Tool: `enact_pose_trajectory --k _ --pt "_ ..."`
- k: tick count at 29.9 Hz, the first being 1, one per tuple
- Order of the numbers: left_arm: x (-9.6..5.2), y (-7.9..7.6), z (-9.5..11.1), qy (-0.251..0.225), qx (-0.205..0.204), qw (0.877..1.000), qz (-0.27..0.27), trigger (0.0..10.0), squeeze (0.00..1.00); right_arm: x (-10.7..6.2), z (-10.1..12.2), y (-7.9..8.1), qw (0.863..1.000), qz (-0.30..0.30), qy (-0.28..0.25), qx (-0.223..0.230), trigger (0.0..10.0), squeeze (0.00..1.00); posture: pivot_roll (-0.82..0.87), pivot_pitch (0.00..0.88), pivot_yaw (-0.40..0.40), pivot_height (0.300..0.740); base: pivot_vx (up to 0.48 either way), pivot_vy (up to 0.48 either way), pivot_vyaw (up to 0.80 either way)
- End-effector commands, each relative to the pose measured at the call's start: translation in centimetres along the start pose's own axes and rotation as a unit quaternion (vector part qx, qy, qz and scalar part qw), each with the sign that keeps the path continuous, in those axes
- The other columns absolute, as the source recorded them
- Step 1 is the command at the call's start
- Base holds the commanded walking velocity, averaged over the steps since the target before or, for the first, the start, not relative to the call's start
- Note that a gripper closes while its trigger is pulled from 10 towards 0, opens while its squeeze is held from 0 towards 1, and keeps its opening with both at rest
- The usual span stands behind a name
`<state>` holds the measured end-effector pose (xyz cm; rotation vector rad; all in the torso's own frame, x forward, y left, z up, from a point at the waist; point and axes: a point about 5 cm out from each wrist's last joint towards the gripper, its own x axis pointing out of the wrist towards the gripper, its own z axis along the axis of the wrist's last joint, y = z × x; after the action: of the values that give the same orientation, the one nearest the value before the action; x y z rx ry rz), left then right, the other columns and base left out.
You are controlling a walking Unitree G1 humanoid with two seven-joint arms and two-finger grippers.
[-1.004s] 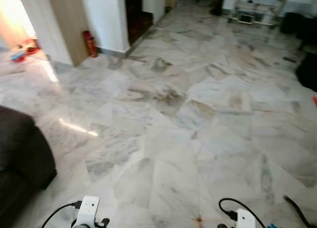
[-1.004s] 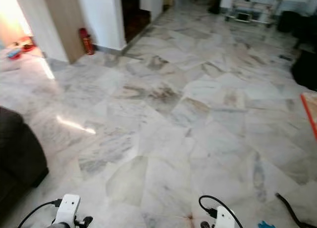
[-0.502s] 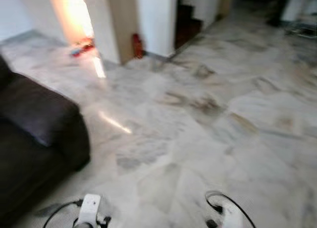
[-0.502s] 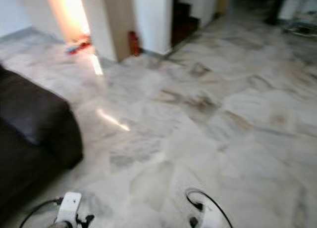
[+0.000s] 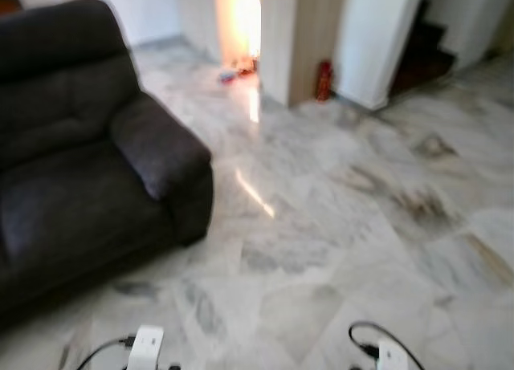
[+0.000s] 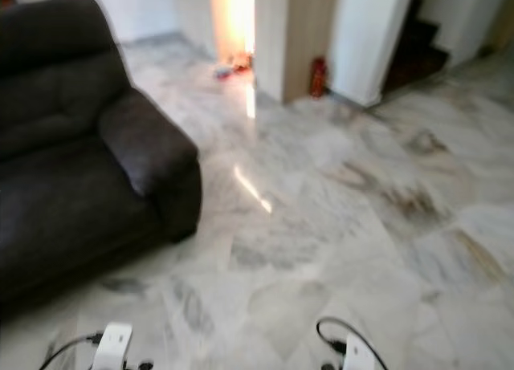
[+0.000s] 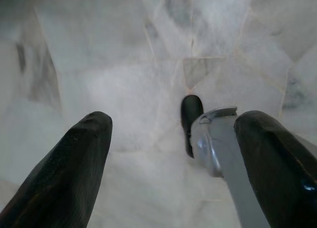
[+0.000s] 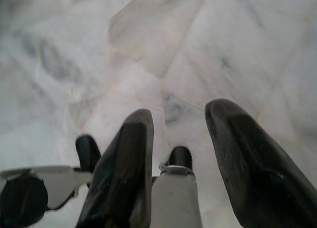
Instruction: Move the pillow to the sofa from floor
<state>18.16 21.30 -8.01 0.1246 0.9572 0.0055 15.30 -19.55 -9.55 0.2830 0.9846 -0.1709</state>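
A dark brown sofa (image 5: 72, 161) stands at the left, its near armrest (image 5: 165, 157) bordering the marble floor (image 5: 345, 217). In the left wrist view my left gripper (image 7: 171, 163) hangs open over the floor, with nothing between its black fingers (image 7: 74, 168). My right gripper (image 8: 181, 154) is likewise open and holds nothing, pointing down at the tiles beside my own legs. The tops of both wrists (image 5: 146, 344) peek in at the bottom edge of the eye views. The picture is blurred.
A wood-panelled pillar (image 5: 309, 41) and a white wall (image 5: 373, 41) stand beyond the sofa, with a red cylinder (image 5: 324, 81) at their foot. Bright light falls through a doorway (image 5: 237, 21) with small things on its floor. Dark stairs (image 5: 426, 53) rise at the far right.
The whole view has swung to the left: the sofa now takes up the left third, and the pillar and red cylinder have slid right. Both arms hang as before.
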Motion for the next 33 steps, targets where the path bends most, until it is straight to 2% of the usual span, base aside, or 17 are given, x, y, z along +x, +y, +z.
enact_pose_trajectory --k 1,33 --pt "-0.1 0.0 -0.5 0.012 -0.003 1.000 0.003 10.0 0.00 0.1 0.1 0.7 1.000 0.010 0.000 -0.001 10.0 0.00 0.02 0.000 -0.056 0.740 0.000 0.000 0.80" --pt "-0.3 0.1 -1.7 0.030 -0.001 1.000 0.006 10.0 0.00 0.1 0.0 0.9 1.000 0.015 0.002 -0.003 10.0 0.00 0.02 0.000 -0.053 0.740 0.000 0.000 0.80"
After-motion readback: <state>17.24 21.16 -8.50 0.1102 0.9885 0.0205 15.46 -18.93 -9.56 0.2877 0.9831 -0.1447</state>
